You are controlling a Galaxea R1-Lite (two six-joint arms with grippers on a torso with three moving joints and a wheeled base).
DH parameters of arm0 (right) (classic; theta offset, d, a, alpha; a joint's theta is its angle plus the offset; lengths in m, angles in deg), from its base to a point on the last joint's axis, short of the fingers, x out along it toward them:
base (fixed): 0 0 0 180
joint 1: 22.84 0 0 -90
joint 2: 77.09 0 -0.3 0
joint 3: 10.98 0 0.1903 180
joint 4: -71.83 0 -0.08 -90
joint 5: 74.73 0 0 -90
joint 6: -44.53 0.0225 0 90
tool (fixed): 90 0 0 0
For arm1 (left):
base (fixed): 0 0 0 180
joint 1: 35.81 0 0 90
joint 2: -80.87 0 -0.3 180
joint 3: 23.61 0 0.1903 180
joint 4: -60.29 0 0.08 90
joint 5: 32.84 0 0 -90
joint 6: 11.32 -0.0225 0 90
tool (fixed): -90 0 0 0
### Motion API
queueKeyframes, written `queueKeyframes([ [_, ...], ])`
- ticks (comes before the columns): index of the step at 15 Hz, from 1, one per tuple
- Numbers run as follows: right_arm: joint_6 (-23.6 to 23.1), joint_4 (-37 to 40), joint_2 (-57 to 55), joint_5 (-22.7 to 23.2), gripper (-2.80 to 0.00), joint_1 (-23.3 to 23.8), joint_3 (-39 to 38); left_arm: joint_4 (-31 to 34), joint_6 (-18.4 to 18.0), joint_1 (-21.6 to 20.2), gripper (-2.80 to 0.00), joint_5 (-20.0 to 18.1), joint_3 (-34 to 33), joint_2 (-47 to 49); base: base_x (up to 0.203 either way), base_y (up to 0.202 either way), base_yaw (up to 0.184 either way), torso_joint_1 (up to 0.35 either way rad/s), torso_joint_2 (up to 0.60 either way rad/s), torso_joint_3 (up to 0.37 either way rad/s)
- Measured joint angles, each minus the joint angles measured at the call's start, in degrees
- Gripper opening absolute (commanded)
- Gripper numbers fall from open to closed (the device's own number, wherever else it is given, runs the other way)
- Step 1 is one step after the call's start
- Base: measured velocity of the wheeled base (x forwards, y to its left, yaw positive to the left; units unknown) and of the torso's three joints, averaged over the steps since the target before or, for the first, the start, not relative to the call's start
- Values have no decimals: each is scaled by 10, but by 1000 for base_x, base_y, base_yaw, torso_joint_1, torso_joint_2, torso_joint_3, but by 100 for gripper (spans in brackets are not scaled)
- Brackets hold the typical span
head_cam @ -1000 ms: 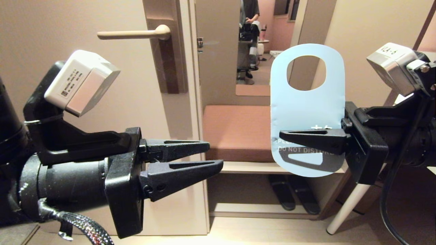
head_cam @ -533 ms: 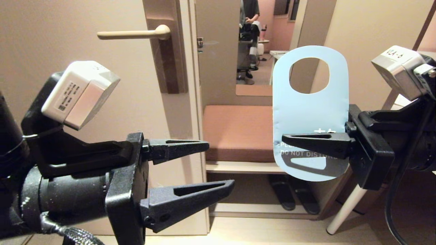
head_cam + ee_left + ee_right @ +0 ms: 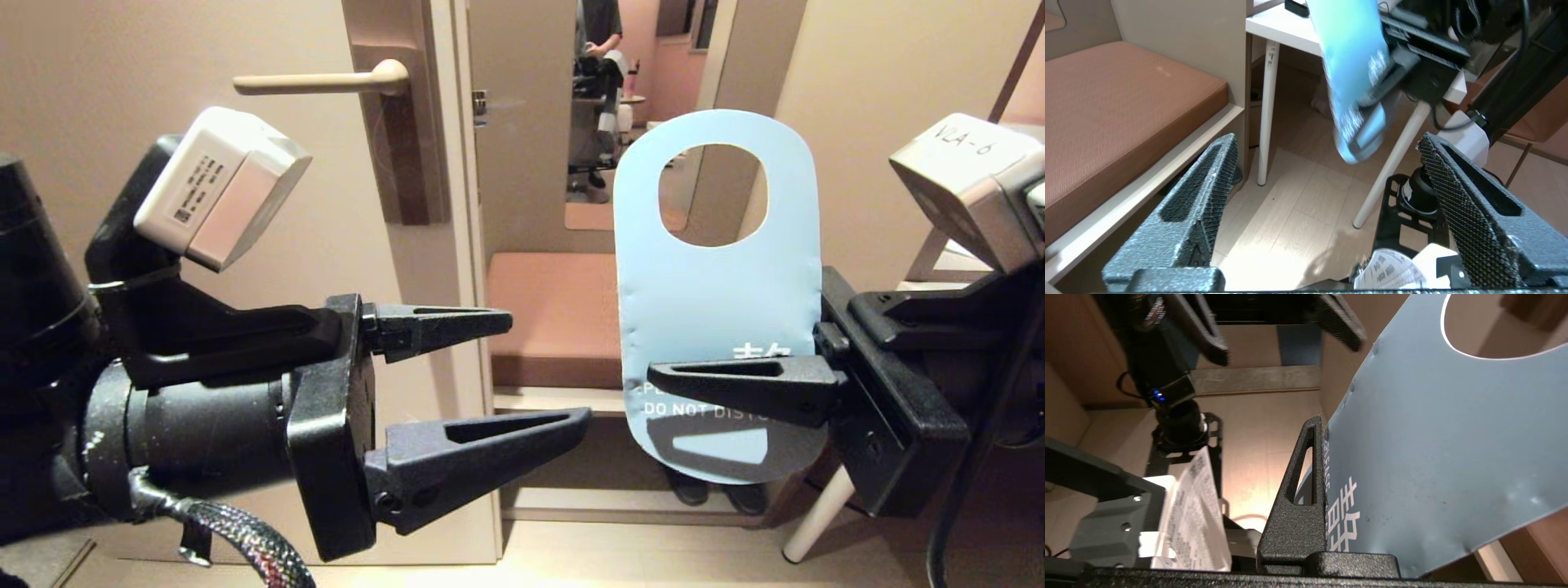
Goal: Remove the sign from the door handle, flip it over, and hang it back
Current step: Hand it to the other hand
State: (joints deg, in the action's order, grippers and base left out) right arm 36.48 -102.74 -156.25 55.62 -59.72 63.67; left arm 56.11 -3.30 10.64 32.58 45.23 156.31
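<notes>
Right hand [image 3: 657, 382] clamped on the sign [image 3: 714, 298], gripping its lower part across the white lettering; one finger [image 3: 739, 388] lies over the front face, the other is hidden behind the sign. Sign held upright in the air, hole end up, printed side toward the head camera, "DO NOT DIST..." partly covered by the finger. In the right wrist view the sign [image 3: 1433, 457] fills the frame next to a finger [image 3: 1298, 498]. Left hand [image 3: 551, 371] has its fingers wide apart, empty, pointing at the sign from the left side, near it but apart. Left wrist view shows both spread fingers [image 3: 1196, 204] with the sign [image 3: 1355, 81] blurred beyond them. Handle [image 3: 314, 80] sits up on the door [image 3: 163, 65] at upper left, bare, level, well apart from sign and both hands. Cushioned bench [image 3: 555, 314] behind between the hands, white table leg [image 3: 816, 514] at lower right. A person [image 3: 600, 33] partly visible far back.
</notes>
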Motion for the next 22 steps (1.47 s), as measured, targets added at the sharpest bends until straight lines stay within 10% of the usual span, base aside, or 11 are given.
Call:
queueKeyframes([
  [22,-1,-46,-5,-1,-280,-54,-38,-113,90,85,0,-2,26,62,0,0,0,0,0,0],
])
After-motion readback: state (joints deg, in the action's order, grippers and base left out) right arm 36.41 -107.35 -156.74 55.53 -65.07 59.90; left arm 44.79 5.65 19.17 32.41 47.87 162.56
